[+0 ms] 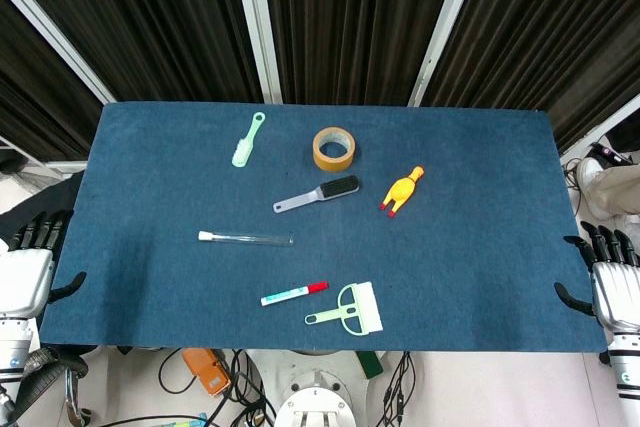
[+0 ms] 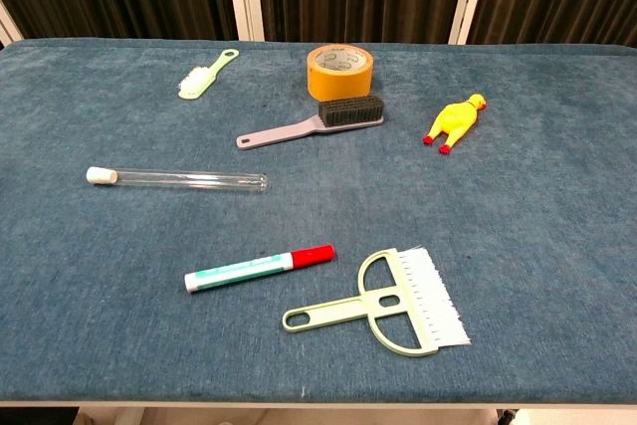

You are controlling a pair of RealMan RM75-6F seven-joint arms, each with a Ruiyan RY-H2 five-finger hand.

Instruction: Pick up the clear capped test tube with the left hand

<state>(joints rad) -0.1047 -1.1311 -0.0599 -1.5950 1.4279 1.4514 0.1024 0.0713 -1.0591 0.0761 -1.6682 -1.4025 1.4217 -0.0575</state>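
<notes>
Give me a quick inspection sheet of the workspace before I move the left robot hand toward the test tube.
Surface: blue cloth-covered table, flat, no spills seen.
Job's thing: clear capped test tube lying flat, white cap toward the left side, untouched.
Clutter: red-capped marker, pale green dustpan brush, grey brush, tape roll, yellow rubber chicken, small green brush; all apart from the tube.
Robot hands: left robot hand off the table's left edge, fingers apart, holding nothing; right robot hand off the right edge, likewise.
Cables: loose cables on the floor below the near edge; nothing seen on the table.
Surroundings: dark curtains behind.
</notes>
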